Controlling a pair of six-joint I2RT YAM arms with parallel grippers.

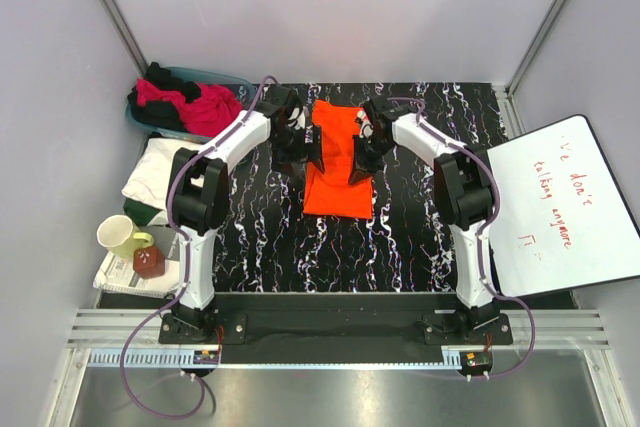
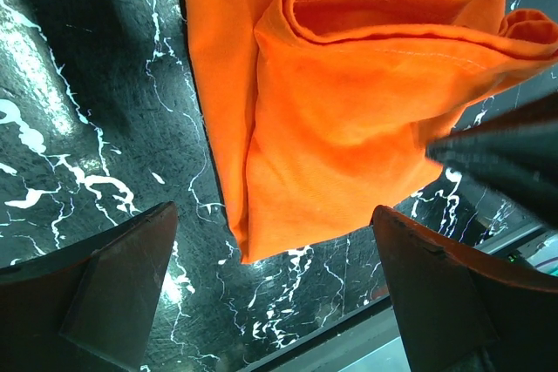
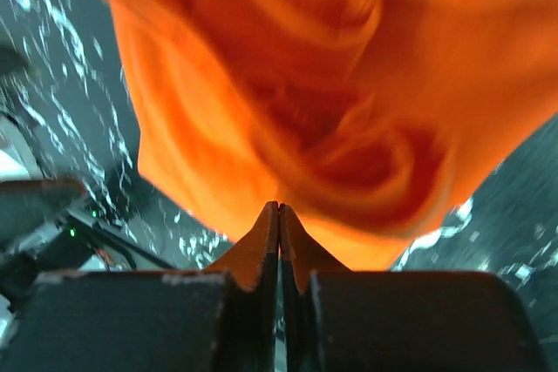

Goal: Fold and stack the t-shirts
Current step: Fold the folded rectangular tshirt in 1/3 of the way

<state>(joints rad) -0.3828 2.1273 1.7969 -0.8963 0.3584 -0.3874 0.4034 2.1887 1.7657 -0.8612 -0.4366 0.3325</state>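
Shirt in work: bright orange soft-cloth t-shirt [image 1: 338, 187], lying in the middle of the black white-veined marbled table [image 1: 420, 237], between the two grippers; narrowed to a long strip with its sides turned in, one end rumpled into loose rolls.
Right gripper [image 3: 279, 211]: clenched, tips pressed together at the shirt's edge, orange cloth bunched just above them; apparently pinching a fold, though blurred in the wrist view.
Left gripper [image 2: 279, 289]: released, jaws spread wide above a corner of the orange shirt, touching nothing.
Done, by the look of it: lengthwise fold of the orange shirt; a white cloth bundle [image 1: 160, 167] lying beside the table's left edge, seemingly folded, perhaps a finished shirt.
Left: crosswise fold of the orange shirt, smoothing of the rumpled end, then stacking.
Waiting: magenta-pink t-shirt [image 1: 210, 107] and black t-shirt [image 1: 160, 75], crumpled together in the translucent teal plastic basket [image 1: 220, 78] at the far left.
Progress: probably under halfway.
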